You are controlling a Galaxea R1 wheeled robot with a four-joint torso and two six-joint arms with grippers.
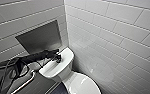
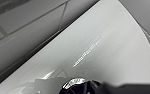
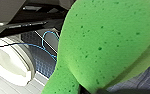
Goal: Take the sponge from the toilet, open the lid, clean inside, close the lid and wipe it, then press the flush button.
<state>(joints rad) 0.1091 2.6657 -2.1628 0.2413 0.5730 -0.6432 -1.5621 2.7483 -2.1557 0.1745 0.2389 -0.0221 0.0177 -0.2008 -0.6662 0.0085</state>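
The white toilet [image 1: 66,72] stands in the corner, its tank top [image 2: 103,50] glossy and bare. My left arm reaches in from the left, and my left gripper [image 1: 57,59] is shut with its dark tip resting on the tank top at the flush button [image 2: 74,83], a round dark button with a metallic ring. The bright green sponge [image 3: 103,42] looms close in the right wrist view, pinched at its narrow end by my right gripper [image 3: 91,90], which is shut on it. It hangs above the floor, with the toilet [image 3: 13,62] off to one side.
White tiled walls [image 1: 111,37] close in behind and to the right of the tank. A grey metal panel [image 1: 39,37] is set in the back wall. A chrome rail [image 1: 24,83] runs left of the toilet. Dark gridded flooring [image 3: 43,62] lies below the sponge.
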